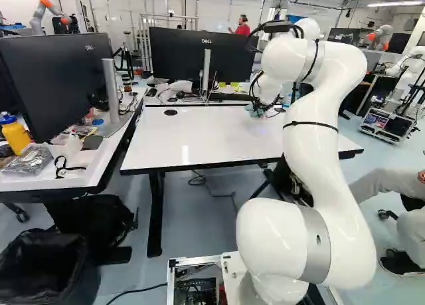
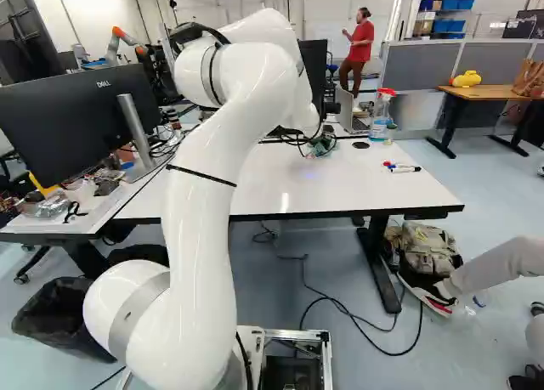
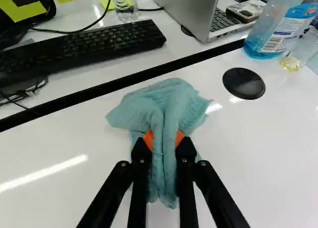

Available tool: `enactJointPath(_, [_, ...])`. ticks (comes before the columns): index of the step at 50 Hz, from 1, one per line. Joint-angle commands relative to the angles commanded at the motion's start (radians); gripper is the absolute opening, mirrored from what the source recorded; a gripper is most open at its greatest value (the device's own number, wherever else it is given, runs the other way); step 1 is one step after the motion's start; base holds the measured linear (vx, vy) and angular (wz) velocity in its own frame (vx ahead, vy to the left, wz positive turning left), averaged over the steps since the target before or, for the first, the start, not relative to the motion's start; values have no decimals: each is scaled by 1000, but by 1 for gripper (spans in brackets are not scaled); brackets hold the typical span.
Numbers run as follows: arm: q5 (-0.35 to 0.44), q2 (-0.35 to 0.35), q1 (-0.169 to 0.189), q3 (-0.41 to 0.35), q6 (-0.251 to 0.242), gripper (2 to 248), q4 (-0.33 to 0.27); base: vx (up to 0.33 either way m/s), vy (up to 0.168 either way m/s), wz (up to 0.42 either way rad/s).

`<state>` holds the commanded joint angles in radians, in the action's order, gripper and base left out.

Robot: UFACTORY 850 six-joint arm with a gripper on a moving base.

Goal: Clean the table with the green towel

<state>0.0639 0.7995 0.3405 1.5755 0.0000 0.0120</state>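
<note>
In the right base view my gripper [image 2: 316, 144] is down at the far side of the white table [image 2: 357, 186], partly hidden by cables and the arm. The green towel [image 2: 323, 145] shows there as a small teal patch on the tabletop. From the wrist, the gripper [image 3: 163, 141] has its orange pads closed on a bunched fold of the towel [image 3: 171, 101]. The cloth spreads out ahead of the fingers on the table, and a tail of it hangs back between them.
Ahead lie a keyboard [image 3: 79, 46], a laptop [image 3: 191, 12] and a small bottle [image 3: 125, 4], across the table's black edge. A spray bottle [image 3: 276, 27] and a round black grommet [image 3: 244, 83] are nearby. Markers [image 2: 401, 167] lie on the table; monitors [image 1: 199, 56] stand behind and beside it.
</note>
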Motion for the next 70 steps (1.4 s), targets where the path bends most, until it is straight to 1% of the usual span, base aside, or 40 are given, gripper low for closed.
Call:
enactJointPath(14, [0, 56, -12, 82, 0, 60, 0, 0, 0, 0])
enactJointPath(22, [0, 63, -28, 92, 0, 60, 0, 0, 0, 0])
enactJointPath(41, [0, 35, -68, 50, 0, 60, 0, 0, 0, 0])
enactJointPath(49, [0, 14, -82, 20, 0, 60, 0, 0, 0, 0])
enactJointPath(59, [0, -27, -85, -39, 0, 60, 0, 0, 0, 0])
enactJointPath(70, [0, -73, -78, -104, 0, 60, 0, 0, 0, 0])
